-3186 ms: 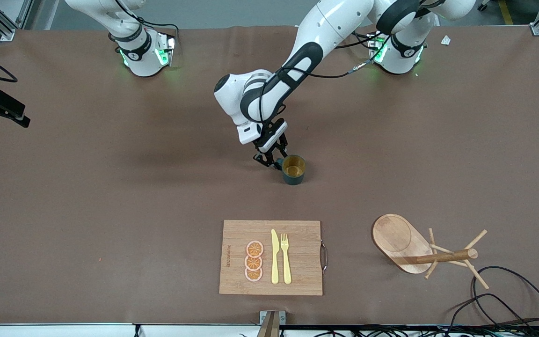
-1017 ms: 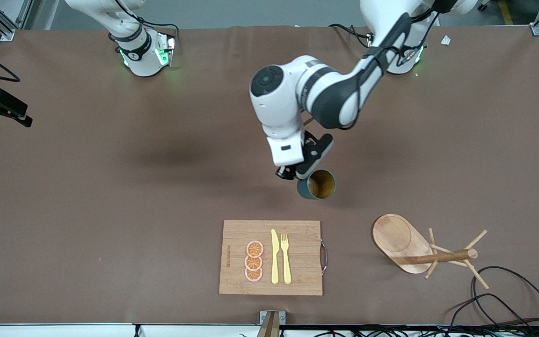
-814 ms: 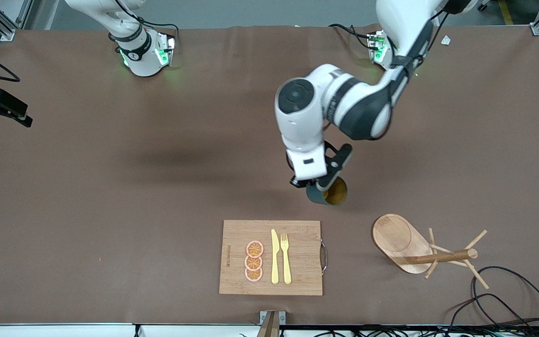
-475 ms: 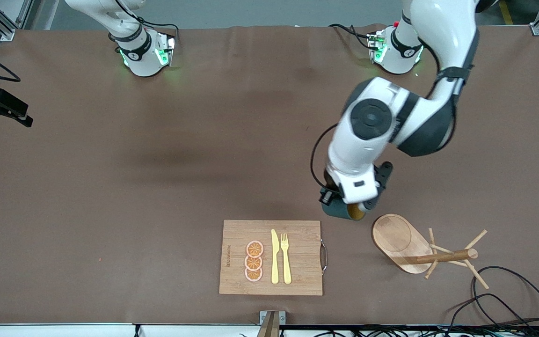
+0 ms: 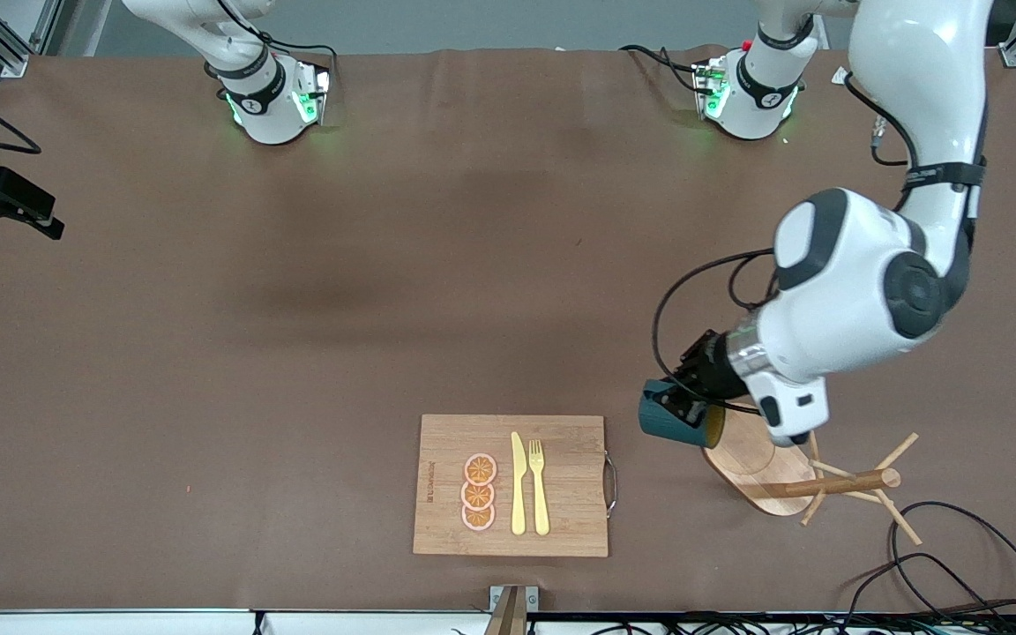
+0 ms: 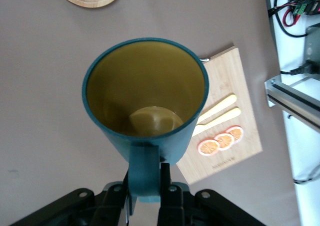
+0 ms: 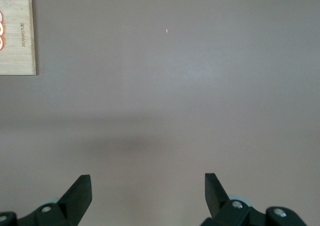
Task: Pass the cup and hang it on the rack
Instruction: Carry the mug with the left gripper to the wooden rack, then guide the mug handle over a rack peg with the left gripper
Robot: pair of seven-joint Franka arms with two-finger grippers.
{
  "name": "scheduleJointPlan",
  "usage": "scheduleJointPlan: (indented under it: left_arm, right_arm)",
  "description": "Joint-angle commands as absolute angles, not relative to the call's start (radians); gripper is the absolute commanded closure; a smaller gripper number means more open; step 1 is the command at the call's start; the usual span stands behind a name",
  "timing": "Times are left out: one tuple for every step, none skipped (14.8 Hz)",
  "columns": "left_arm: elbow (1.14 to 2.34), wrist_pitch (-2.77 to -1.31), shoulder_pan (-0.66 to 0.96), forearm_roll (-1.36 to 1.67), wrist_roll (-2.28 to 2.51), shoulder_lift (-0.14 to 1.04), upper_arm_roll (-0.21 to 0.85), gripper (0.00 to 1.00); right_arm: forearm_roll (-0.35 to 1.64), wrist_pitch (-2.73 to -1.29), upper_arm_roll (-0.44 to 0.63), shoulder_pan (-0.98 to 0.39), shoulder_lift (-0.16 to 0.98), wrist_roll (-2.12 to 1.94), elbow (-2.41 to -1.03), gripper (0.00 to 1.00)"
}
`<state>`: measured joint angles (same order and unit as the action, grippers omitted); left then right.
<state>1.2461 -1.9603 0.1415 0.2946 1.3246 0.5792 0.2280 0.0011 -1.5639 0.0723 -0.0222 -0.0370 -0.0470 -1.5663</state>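
The table, covered in a plain brown mat, is bounded by metal framing at the corners, with loose cables gathered at its five o'clock corner in the front view. A bamboo cutting board carrying a yellow knife, a fork and orange slices lies at six o'clock.

The rack is seen at four o'clock, beside the board, its post and pegs leaning toward the cables in this high view.

The cup is carried on its side over the rack's base edge by the left gripper, whose jaws are clamped on the teal handle, as the left wrist view shows. The right gripper is held with jaws wide apart over bare mat; that arm waits.

A miss is the likely fault: the pegs are thin and angled, and the handle opening appears largely filled by the fingers, so a peg could strike the cup's wall and push the rack aside. A twist in the narrow handle grip is also possible.
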Motion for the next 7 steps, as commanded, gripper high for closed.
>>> scheduleJointPlan:
  left_arm:
    - [1.256, -1.967, 0.103, 0.383, 1.261, 0.572, 0.232, 1.00]
    - [1.256, -1.960, 0.086, 0.393, 1.244, 0.572, 0.232, 1.00]
    - [1.256, -1.957, 0.063, 0.402, 1.227, 0.575, 0.233, 1.00]
    - [1.258, -1.956, 0.042, 0.443, 1.212, 0.581, 0.233, 1.00]
    - [1.258, -1.954, 0.019, 0.498, 1.188, 0.583, 0.232, 1.00]
    - [1.259, -1.954, 0.000, 0.550, 1.166, 0.584, 0.230, 1.00]
    - [1.261, -1.954, -0.021, 0.586, 1.145, 0.586, 0.230, 1.00]
  right_arm:
    - [-0.002, -1.566, 0.068, -0.023, -0.066, -0.031, -1.595, 0.00]
    - [-0.002, -1.566, 0.069, -0.023, -0.066, -0.031, -1.594, 0.00]
    - [-0.002, -1.566, 0.068, -0.023, -0.066, -0.031, -1.595, 0.00]
    - [-0.002, -1.566, 0.067, -0.023, -0.064, -0.031, -1.595, 0.00]
    - [-0.002, -1.566, 0.067, -0.023, -0.064, -0.031, -1.595, 0.00]
    - [-0.002, -1.566, 0.067, -0.023, -0.064, -0.031, -1.595, 0.00]
    - [-0.002, -1.566, 0.067, -0.023, -0.064, -0.031, -1.595, 0.00]
